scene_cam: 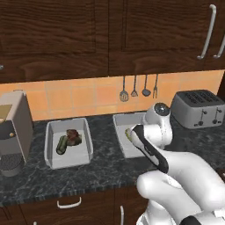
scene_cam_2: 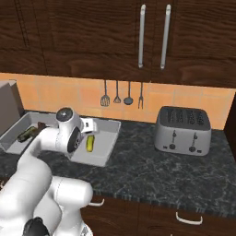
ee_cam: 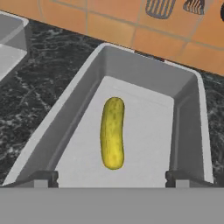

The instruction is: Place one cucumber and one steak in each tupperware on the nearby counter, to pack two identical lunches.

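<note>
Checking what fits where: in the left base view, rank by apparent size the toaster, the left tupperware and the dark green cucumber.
1. Left tupperware and toaster: look alike, so unranked.
2. Dark green cucumber: far smallest.

No text, label, brand, number or sign can be read anywhere in these pictures. The toaster, the trays and the cupboards all carry plain surfaces with no lettering.
</note>
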